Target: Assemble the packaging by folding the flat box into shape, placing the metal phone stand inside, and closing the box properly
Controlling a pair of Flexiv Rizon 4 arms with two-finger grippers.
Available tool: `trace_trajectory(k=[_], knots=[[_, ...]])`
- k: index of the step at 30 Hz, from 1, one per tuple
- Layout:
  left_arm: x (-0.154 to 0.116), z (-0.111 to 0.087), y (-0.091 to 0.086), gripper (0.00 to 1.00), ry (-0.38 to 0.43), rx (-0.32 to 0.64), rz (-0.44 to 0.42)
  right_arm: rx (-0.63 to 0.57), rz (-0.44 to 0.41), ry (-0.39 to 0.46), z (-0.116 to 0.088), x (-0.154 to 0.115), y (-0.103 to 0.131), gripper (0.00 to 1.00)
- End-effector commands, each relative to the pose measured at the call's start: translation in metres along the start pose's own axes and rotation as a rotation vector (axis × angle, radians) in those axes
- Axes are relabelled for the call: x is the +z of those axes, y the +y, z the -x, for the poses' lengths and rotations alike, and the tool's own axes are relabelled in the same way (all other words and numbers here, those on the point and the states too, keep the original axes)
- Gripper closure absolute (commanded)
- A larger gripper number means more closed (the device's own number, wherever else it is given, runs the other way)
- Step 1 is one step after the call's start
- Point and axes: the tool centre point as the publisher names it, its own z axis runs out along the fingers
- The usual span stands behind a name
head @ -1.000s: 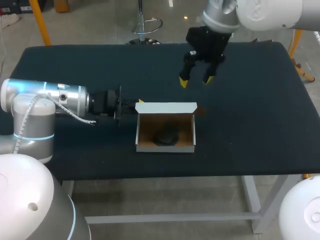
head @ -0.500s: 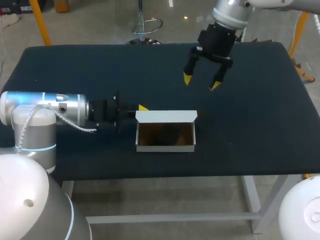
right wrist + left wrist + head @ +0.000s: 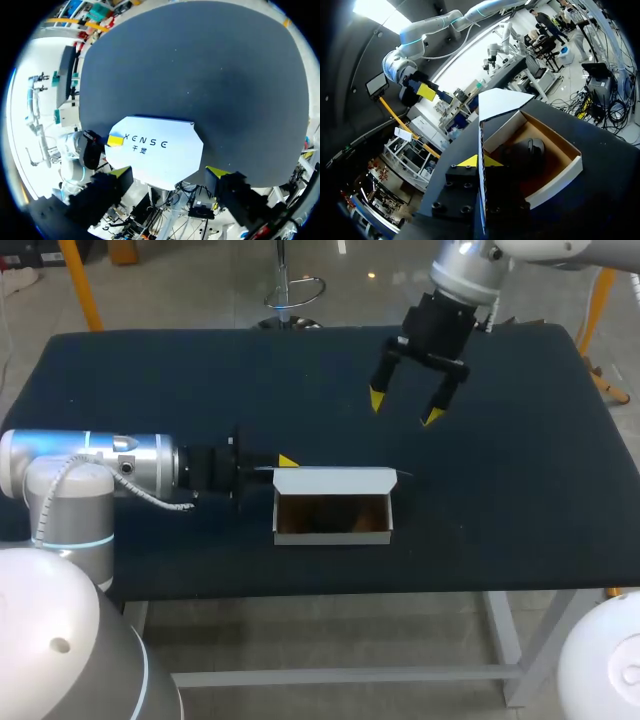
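Note:
A white cardboard box [image 3: 333, 523] with a brown inside stands near the table's front middle. Its lid [image 3: 335, 480] is tilted forward over the opening and hides only the back part of the inside from above. My left gripper [image 3: 285, 462] comes in level from the left and is shut on the lid's left edge. In the left wrist view the lid [image 3: 497, 102] runs as a thin sheet between the fingertips of that gripper [image 3: 480, 161], and the dark metal phone stand [image 3: 527, 152] lies inside the box [image 3: 555, 175]. My right gripper [image 3: 405, 405] hangs open above the table behind the box, clear of it; its own view looks down on the lid [image 3: 155, 150] ahead of the gripper [image 3: 167, 172].
The dark table top [image 3: 520, 470] carries nothing else. Bare cloth stretches to the right of the box and behind it, under the right gripper. The table's front edge lies just beyond the box's front wall.
The lid has swung forward from standing upright to leaning over the opening, led by my left gripper. My right gripper has stayed nearly in place.

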Motion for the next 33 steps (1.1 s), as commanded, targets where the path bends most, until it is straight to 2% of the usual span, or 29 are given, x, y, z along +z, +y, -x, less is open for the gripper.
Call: trace_trajectory(k=[1, 5, 7, 13, 20, 21, 22, 24, 25, 27, 28, 33], knots=[[0.001, -0.001, 0.001, 1.00, 0.001, 0.004, -0.003, 0.069, -0.034, 0.000, -0.001, 0.001, 0.002, 0.00], [0.002, -0.002, 0.003, 1.00, 0.001, 0.013, -0.007, 0.278, -0.153, 0.016, 0.001, 0.015, 0.004, 0.00], [0.002, -0.003, 0.004, 1.00, 0.002, 0.019, -0.007, 0.303, -0.187, 0.025, 0.004, 0.021, -0.001, 0.00], [0.001, -0.004, 0.006, 1.00, -0.001, 0.037, -0.014, 0.328, -0.231, 0.027, 0.012, 0.036, -0.011, 0.00], [0.002, -0.007, 0.007, 1.00, 0.002, 0.052, -0.026, 0.249, -0.253, 0.046, 0.017, 0.046, -0.012, 0.00], [0.002, -0.008, 0.007, 1.00, 0.003, 0.054, -0.027, 0.230, -0.267, 0.058, 0.018, 0.048, -0.012, 0.18], [0.002, -0.009, 0.008, 1.00, 0.005, 0.057, -0.028, 0.218, -0.269, 0.063, 0.018, 0.050, -0.012, 0.22], [0.002, -0.010, 0.008, 1.00, 0.007, 0.060, -0.030, 0.191, -0.281, 0.072, 0.019, 0.054, -0.012, 0.23], [0.003, -0.010, 0.008, 1.00, 0.008, 0.062, -0.030, 0.181, -0.282, 0.074, 0.019, 0.056, -0.012, 0.28], [0.002, -0.011, 0.008, 1.00, 0.009, 0.065, -0.033, 0.159, -0.283, 0.076, 0.019, 0.059, -0.012, 0.45], [0.002, -0.011, 0.008, 1.00, 0.010, 0.067, -0.034, 0.153, -0.284, 0.077, 0.019, 0.060, -0.013, 0.49], [0.002, -0.012, 0.007, 1.00, 0.011, 0.075, -0.038, 0.106, -0.288, 0.071, 0.019, 0.066, -0.016, 0.51]])
